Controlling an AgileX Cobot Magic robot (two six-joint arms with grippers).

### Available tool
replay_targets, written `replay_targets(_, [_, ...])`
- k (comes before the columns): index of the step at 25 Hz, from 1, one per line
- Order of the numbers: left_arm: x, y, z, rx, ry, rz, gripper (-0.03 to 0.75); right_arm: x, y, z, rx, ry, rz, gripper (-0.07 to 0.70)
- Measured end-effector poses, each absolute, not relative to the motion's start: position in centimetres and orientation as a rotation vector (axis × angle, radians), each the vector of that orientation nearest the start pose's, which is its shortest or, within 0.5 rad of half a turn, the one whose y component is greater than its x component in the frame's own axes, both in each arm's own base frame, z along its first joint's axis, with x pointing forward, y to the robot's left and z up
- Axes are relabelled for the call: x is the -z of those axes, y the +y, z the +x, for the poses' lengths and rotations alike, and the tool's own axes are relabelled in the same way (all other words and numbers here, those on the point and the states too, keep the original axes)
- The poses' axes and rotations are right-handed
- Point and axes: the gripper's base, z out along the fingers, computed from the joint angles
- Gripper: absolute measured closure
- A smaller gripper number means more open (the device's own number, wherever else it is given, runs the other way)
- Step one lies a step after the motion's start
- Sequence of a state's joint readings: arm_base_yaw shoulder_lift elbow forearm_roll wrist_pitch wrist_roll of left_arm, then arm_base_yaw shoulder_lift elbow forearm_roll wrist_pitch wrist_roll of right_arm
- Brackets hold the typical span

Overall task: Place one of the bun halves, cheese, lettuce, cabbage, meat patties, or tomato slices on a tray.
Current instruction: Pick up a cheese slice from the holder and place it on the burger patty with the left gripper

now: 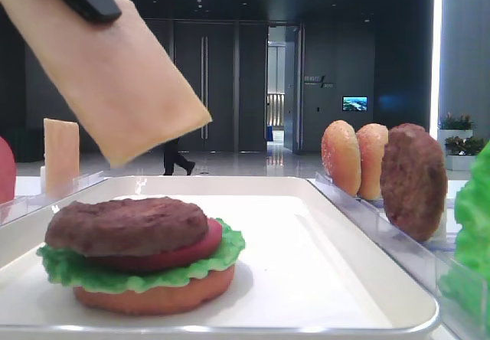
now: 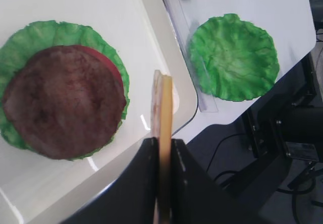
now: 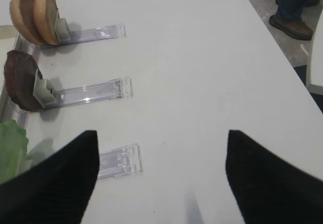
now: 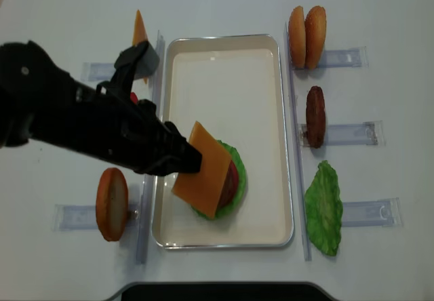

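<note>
One view sits low beside the tray (image 1: 367,225), another directly overhead; both share it.

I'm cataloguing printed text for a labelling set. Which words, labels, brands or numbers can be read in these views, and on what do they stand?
None can be read.
Sign on the dark wall behind the table: pale lettering, too small and blurred to read.
Lit screen beside it: a picture only, no legible text.
Sticker on the equipment under the table: too blurred to read.
The tray, cheese and clear racks carry no print.
</note>
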State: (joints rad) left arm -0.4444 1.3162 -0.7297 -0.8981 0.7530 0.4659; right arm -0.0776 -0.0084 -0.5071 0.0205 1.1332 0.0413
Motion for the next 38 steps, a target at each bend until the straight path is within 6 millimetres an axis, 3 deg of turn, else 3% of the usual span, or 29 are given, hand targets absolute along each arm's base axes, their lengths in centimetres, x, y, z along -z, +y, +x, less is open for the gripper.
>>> replay_targets(4, [-22.1, -13.9, 18.6, 1.034, 2.573, 0.446, 0.68, -27.3, 0.2, -1.0, -0.003, 2.097, 0.123, 0.132])
replay_targets(11, [-21.3, -12.3, 19.3, 1.022, 2.536, 0.357, 0.68, -27.3, 0.2, -1.0, -0.003, 2.097, 0.123, 0.132])
replay_targets(21, [-19.2, -13.0, 20.0, 1.129, 2.566, 0.376, 0.68, -27.3, 0.2, -1.0, -0.003, 2.097, 0.123, 0.132])
replay_targets(38, [-18.7, -12.8, 20.4, 1.041, 2.548, 0.446, 0.68, -27.3, 0.2, -1.0, -0.003, 2.097, 0.123, 0.132])
